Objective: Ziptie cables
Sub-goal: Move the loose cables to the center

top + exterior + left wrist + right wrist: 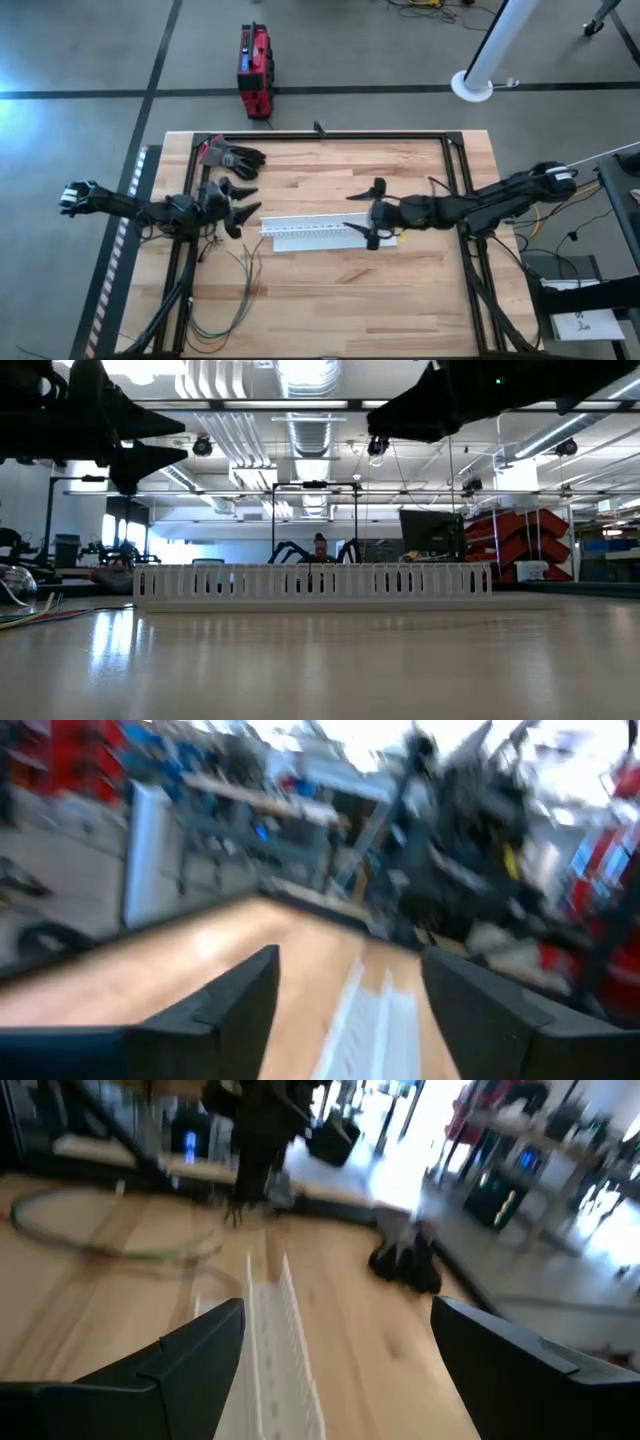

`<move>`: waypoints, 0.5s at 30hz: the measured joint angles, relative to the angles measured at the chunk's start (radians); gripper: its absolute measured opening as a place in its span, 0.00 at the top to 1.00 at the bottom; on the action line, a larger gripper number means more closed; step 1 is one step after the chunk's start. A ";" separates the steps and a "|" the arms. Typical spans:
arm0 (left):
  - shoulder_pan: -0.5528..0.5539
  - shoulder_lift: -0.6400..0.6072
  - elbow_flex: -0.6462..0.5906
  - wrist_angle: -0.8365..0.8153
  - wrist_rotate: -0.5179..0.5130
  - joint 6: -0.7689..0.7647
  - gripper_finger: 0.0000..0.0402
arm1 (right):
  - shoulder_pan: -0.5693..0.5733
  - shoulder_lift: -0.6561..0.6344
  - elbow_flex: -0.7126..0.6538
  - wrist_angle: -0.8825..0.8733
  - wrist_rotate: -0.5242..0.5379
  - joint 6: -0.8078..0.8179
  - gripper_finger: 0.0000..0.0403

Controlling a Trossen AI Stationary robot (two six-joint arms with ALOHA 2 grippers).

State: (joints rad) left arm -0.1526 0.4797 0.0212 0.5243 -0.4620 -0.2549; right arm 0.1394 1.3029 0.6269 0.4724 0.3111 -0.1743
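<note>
The left arm reaches in from the bench's left edge, its pincer [238, 205] held above the wood just beside the left end of the white slotted channel [312, 236], fingers spread wide with nothing between them. The right arm stretches in from the right edge, nearly level, and its pincer [374, 213] hangs over the channel's right end, also spread and empty; one finger lies on the far side of the channel, the other lies over the channel. In the low view both arms show only as dark shapes above the bench, clear of the surface.

The channel lies lengthwise across the middle of the bench [330, 300], between the two pincers. A pair of dark gloves [231, 156] with a red patch sits near the far left corner. On the floor beyond the far edge stands a red case [254, 70].

The cables [238, 290], thin green, reddish and dark strands, trail loosely from just beside the channel's left end toward the near left corner, curling into an open loop on the wood. Neither pincer touches them.
</note>
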 joint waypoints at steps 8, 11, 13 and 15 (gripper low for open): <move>-0.140 0.149 -0.001 -0.027 0.045 -0.172 0.71 | 0.007 0.097 0.173 -0.254 0.003 0.024 0.23; -0.225 0.192 -0.001 -0.021 0.010 -0.258 0.83 | 0.027 0.111 0.185 -0.258 0.003 0.020 0.23; -0.284 0.226 -0.001 -0.020 -0.021 -0.334 0.90 | 0.043 0.112 0.185 -0.258 0.003 0.022 0.23; -0.338 0.250 0.000 -0.028 -0.053 -0.423 0.97 | 0.064 0.111 0.185 -0.260 0.003 0.030 0.23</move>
State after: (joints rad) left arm -0.4903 0.7297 0.0211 0.4966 -0.5145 -0.6780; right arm 0.2032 1.4139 0.8116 0.2127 0.3141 -0.1440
